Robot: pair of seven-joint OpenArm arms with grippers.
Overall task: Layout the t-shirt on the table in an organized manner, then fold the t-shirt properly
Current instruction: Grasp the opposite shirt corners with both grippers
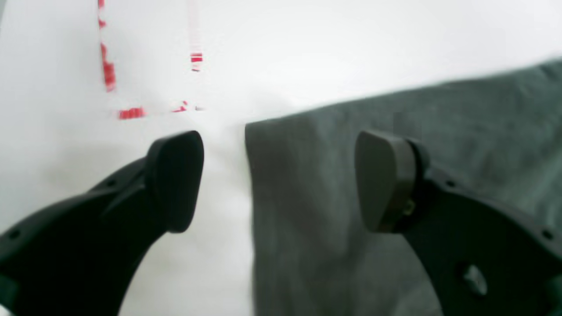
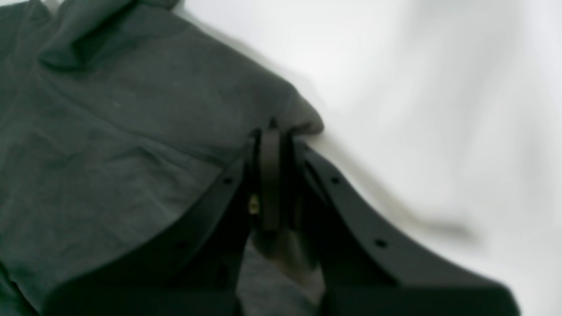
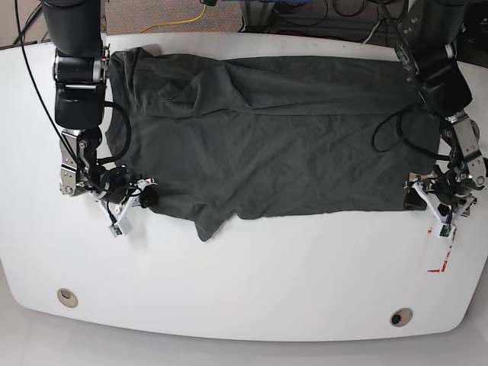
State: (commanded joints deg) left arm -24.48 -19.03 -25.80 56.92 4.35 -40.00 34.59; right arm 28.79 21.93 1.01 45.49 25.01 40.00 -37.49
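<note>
While the t-shirt (image 3: 282,145) lies spread — right end effector (image 2: 272,140) pinches its edge.

Charcoal-grey t-shirt (image 3: 274,145), white table (image 3: 252,290), red tape (image 1: 108,74).

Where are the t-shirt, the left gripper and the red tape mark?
t-shirt (image 3: 282,145): base view, middle of the cloth.
left gripper (image 1: 281,180): left wrist view, midway between its open fingertips.
red tape mark (image 1: 108,74): left wrist view, its left stripe.
</note>
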